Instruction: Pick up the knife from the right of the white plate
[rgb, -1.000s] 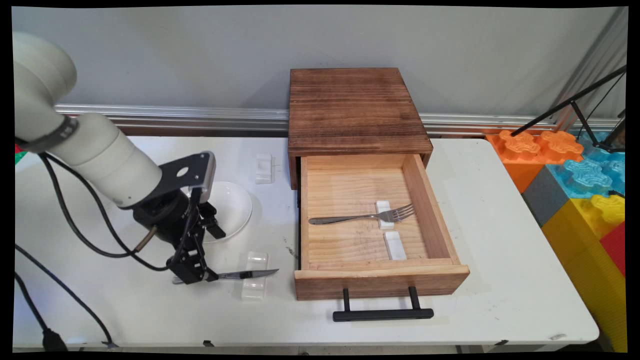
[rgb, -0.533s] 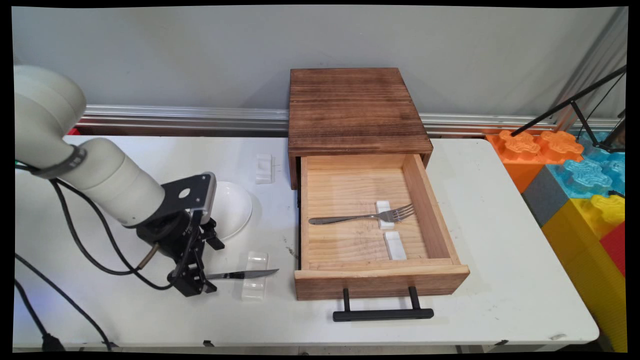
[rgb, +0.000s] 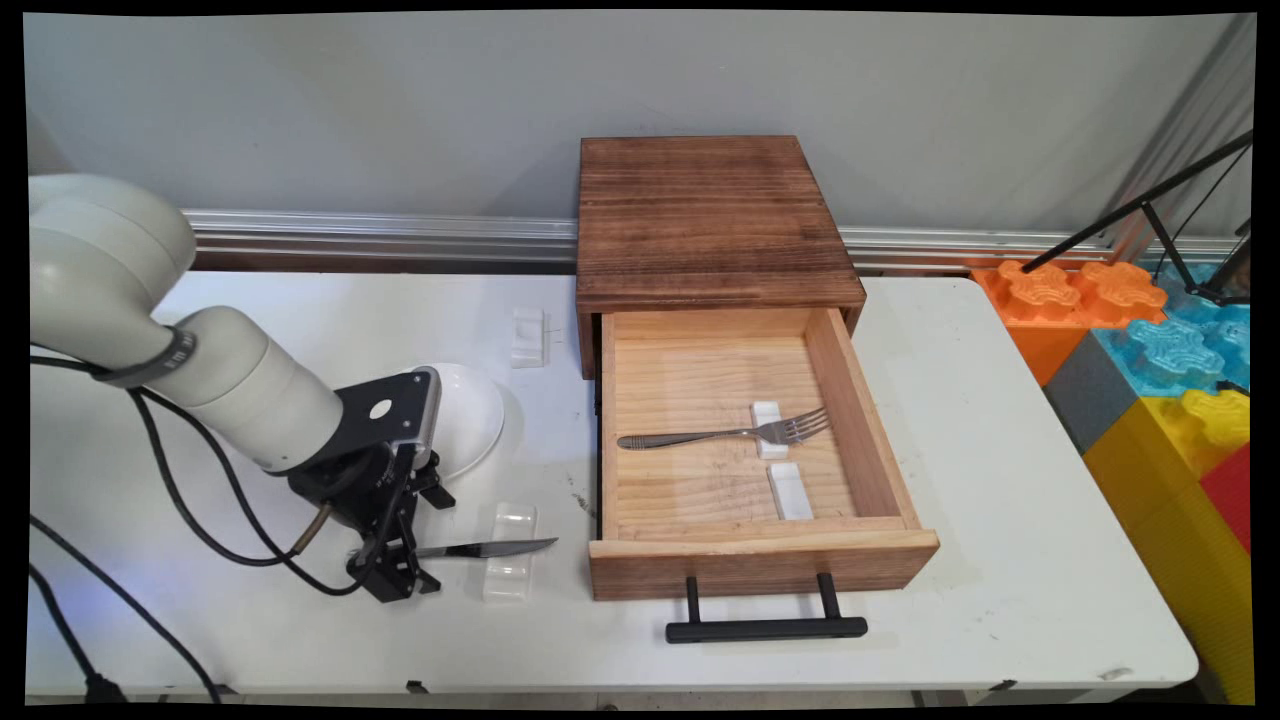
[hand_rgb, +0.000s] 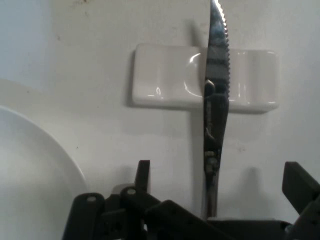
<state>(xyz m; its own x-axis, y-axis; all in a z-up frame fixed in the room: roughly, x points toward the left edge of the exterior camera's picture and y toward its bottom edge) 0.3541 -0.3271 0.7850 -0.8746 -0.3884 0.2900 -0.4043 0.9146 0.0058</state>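
Serrated knife (rgb: 487, 548) across white rest (rgb: 509, 563)

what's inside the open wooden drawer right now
In the drawer lie a fork, its neck resting across one white rest, and a second white rest, bare, nearer the front. The cabinet hides the space behind the drawer.

Your gripper (rgb: 392, 577) has sunk lower toward the tabletop (rgb: 300, 620) over the last second, sliding slightly toward the near edge. Its jaws now stand spread on either side of the knife (rgb: 487, 548) handle, where earlier they sat higher at the handle's end. The arm's wrist has dropped too, covering more of the white bowl (rgb: 470, 415).
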